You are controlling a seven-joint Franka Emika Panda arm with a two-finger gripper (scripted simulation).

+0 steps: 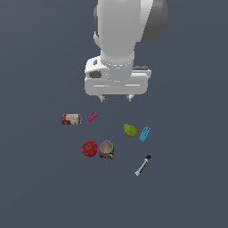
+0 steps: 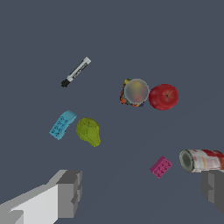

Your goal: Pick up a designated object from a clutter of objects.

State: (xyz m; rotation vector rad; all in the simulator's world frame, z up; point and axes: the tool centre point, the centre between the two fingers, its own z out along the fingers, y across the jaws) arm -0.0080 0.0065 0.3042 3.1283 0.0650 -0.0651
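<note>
So the dark can point(image 1: 106, 149) stands upright, touching the apple point(image 1: 89, 148) on the exterior view's left. Further back on that side the other can point(image 1: 71, 119) lies tipped over, with a small brick point(image 1: 91, 116) just beside it. Over on the right, the pear point(image 1: 129, 130) sits next to another brick point(image 1: 144, 133), and the marker point(image 1: 143, 165) lies nearest the front.

The red-white can point(image 2: 204, 160), lying just beyond one finger point(image 2: 213, 189), is cut off by the wrist view's edge, as is that finger itself. The dark can point(image 2: 134, 92) beyond the fingers shows mostly its top, the label print too small to read.
</note>
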